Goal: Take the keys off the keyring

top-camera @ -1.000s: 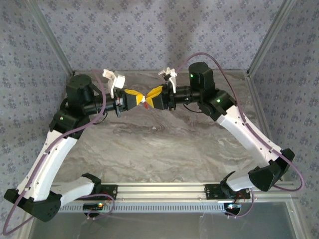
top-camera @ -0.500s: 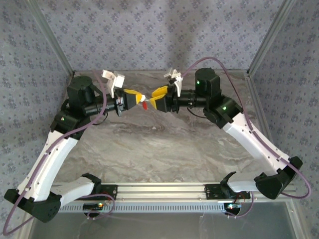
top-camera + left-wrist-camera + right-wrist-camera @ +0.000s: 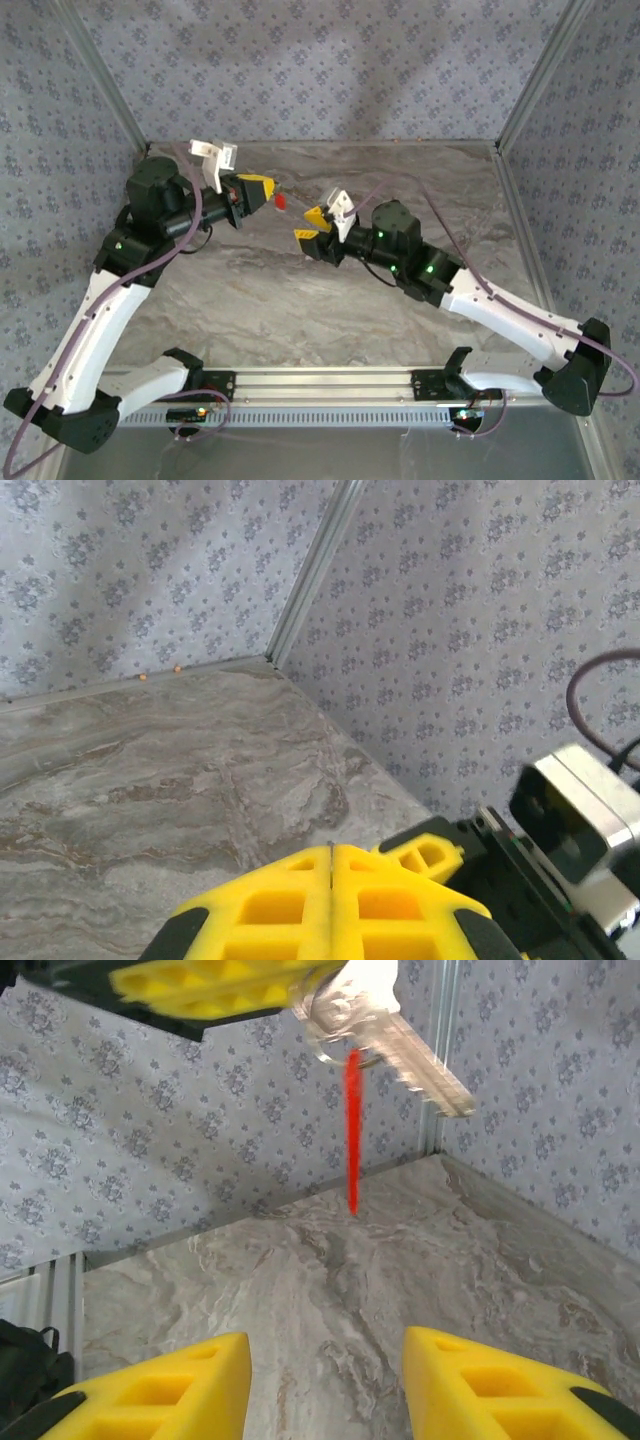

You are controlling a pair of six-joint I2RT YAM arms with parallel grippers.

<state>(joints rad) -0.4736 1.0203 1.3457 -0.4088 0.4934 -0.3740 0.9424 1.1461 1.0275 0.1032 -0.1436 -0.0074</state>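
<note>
Left gripper (image 3: 262, 190) is raised above the far left part of the bench (image 3: 300, 300), its jaws clenched. The left wrist view shows the two yellow pads (image 3: 290, 905) pressed flat together with no gap.

The keyring (image 3: 281, 201) hangs from that pinch, in the air and clear of the bench. In the right wrist view a silvery key (image 3: 400, 1045) juts down to the right from the left gripper's pads (image 3: 220, 985), and a thin red tag (image 3: 352, 1130) hangs straight down below it. I cannot tell whether the pinch is on the key head or on the ring itself.

Right gripper (image 3: 308, 224) is near the bundle, lower and to its right. Its jaws are part open, with nothing between them (image 3: 325, 1350).

Judgement on handling:
- The bundle looks very light and small.
- The key is probably stiff, smooth metal, so likely to slip.
- The tag looks thin and free to swing, so it is a poor hold.
- The best grasp is probably across the flat faces of the key blade, close to the head, so it can be twisted against the ring.
- Risk: the key pivots in the pinch.
</note>
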